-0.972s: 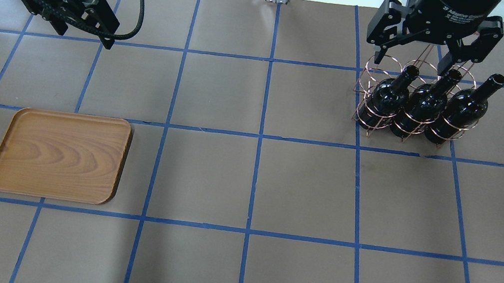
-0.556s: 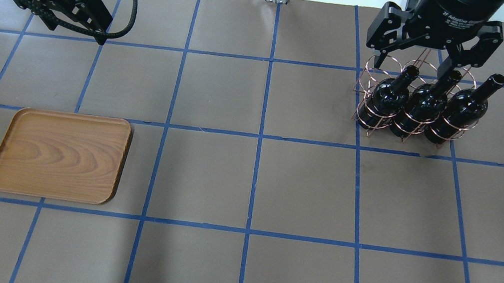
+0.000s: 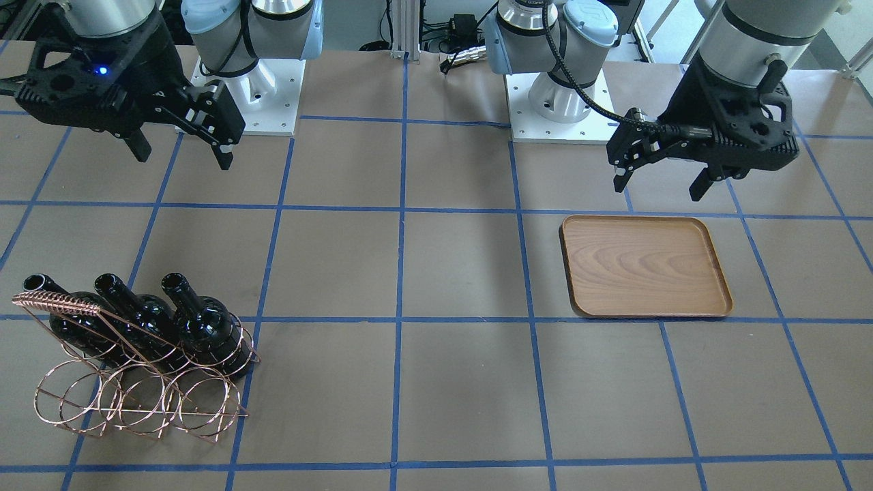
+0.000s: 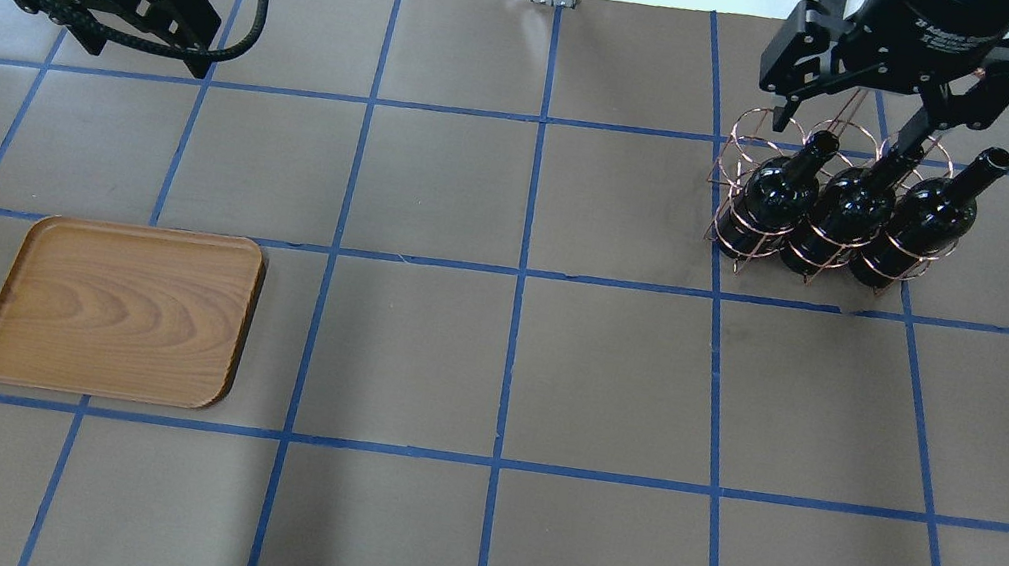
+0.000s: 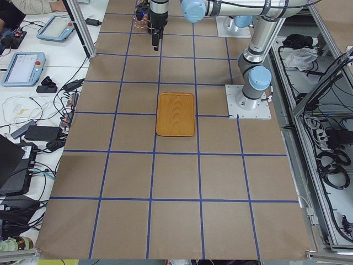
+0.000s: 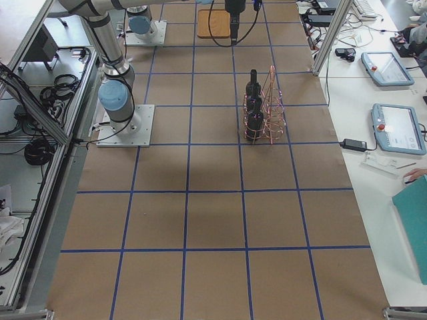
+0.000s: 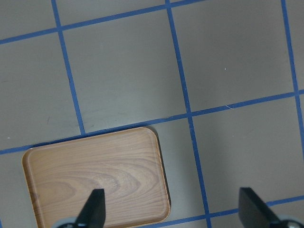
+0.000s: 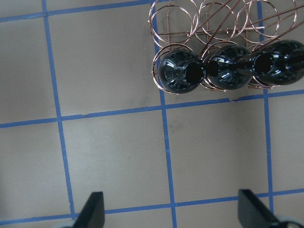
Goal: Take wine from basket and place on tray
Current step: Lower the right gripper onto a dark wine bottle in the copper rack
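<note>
From across the table, a copper-coloured wire basket of round rings (image 3: 136,402) stands on the brown paper-covered table with a blue tape grid (image 3: 464,273). It is on the robot's right, far from its base. Three glossy black glass wine bottles (image 3: 146,320) sit side by side in the basket, on its side toward the robot. The right gripper (image 3: 184,158) hangs nearer the base, fingers spread and holding nothing, well apart from the bottles. On the robot's left lies a flat rectangular brown wooden tray (image 3: 644,266). The left gripper (image 3: 657,189) hangs just on its base side, also spread wide and holding nothing.

From overhead, all three bottles are in the basket's rings, each touching its neighbour.

From the left end, the tray lies mid-table, well apart from the basket at the far end.

From the right end, the bottles stand upright in a line.

The left wrist camera looks down on the tray. One fingertip (image 7: 92,209) shows over its wood and the other over the paper, a wide gap between them.

The right wrist camera looks down on the three open bottle mouths. Both fingertips are spread over the paper beside them.
</note>
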Motion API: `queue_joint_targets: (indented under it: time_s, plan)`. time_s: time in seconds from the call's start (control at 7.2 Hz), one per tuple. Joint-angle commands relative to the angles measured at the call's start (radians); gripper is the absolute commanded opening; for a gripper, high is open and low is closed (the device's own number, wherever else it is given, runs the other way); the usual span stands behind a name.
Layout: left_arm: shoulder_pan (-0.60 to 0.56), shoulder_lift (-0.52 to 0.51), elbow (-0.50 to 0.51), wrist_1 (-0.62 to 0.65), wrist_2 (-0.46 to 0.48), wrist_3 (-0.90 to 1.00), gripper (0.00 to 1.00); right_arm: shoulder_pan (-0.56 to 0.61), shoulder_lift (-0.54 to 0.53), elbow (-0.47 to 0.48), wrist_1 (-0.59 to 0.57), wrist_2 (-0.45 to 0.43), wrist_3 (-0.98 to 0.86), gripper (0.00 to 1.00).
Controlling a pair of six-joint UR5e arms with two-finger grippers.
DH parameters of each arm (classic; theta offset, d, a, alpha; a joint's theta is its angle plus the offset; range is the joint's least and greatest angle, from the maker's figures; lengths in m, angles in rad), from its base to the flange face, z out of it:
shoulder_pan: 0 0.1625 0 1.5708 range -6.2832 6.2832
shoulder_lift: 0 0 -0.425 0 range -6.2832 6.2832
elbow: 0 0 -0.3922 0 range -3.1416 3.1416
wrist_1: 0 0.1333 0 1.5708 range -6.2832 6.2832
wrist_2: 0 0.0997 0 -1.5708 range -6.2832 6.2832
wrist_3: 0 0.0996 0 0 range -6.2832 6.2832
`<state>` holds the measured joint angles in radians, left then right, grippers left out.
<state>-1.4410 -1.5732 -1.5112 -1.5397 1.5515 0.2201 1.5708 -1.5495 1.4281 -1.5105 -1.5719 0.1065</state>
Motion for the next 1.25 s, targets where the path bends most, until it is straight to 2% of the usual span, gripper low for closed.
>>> queue_joint_targets:
  time_s: [0.0,0.42,0.56,0.69,0.83,1.11]
  plan:
    - [-0.027,0.002,-0.001,-0.003,0.004,-0.135,1.0,-0.041,-0.004,0.002,0.01,0.003,-0.024,1.0]
    - [-0.059,0.007,-0.017,0.006,0.006,-0.188,1.0,-0.046,-0.001,0.006,0.003,0.001,-0.033,1.0]
    - [-0.059,0.001,-0.017,0.006,0.004,-0.183,1.0,-0.086,0.023,0.006,-0.028,0.0,-0.226,1.0]
    - [-0.059,0.007,-0.018,-0.008,0.004,-0.173,1.0,-0.18,0.093,0.006,-0.062,0.007,-0.285,1.0]
    - [-0.059,0.012,-0.029,-0.008,0.002,-0.167,1.0,-0.224,0.132,0.008,-0.1,0.01,-0.318,1.0]
    - [-0.061,0.024,-0.038,-0.007,0.002,-0.153,1.0,-0.225,0.169,0.082,-0.245,0.004,-0.305,0.97]
